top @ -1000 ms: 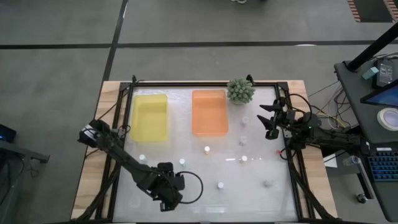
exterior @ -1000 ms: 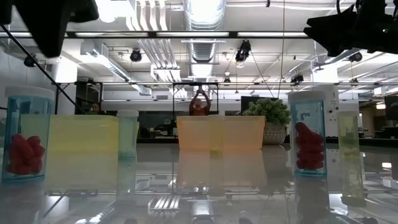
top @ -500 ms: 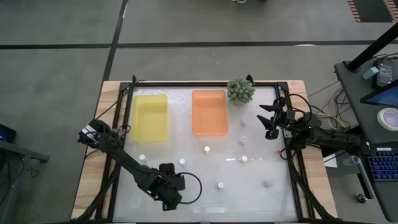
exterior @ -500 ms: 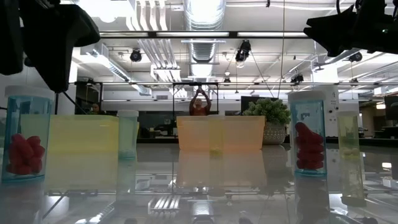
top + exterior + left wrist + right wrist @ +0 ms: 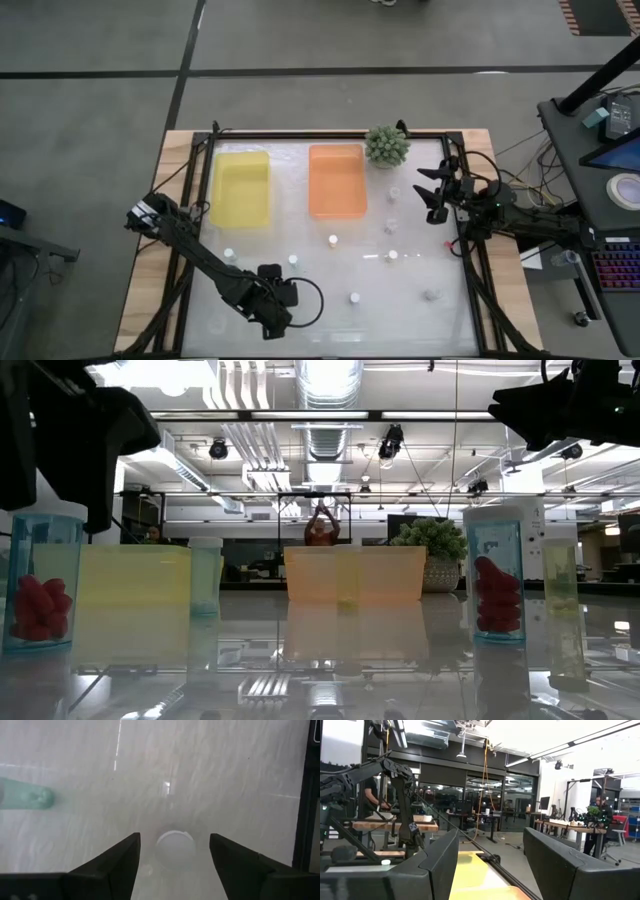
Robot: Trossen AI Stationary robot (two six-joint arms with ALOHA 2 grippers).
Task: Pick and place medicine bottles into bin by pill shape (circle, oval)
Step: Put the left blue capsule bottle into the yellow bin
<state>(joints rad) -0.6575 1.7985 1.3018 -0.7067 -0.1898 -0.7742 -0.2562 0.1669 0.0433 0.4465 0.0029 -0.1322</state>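
Several tiny white-capped medicine bottles stand scattered on the glossy table, for instance one (image 5: 333,240) in the middle and one (image 5: 392,255) to its right. My left gripper (image 5: 270,322) is near the table's near edge, pointing down and open. Its fingers stand on either side of a bottle's round white cap (image 5: 175,851) without touching it. In the low view the left gripper (image 5: 60,480) hangs over a bluish bottle holding red pills (image 5: 40,590). My right gripper (image 5: 432,195) waits open and empty above the far right of the table.
A yellow tray (image 5: 242,188) and an orange tray (image 5: 337,181) lie side by side at the far edge. A spiky green plant ball (image 5: 386,146) stands right of them. More bottles stand near the right side (image 5: 390,228) and the near side (image 5: 354,297). A black frame (image 5: 470,270) borders the table.
My left gripper has come down toward the bottle with red pills near the table's near left. In the low view its dark shape has dropped from the top corner to the bottle's cap. My right arm has kept still.
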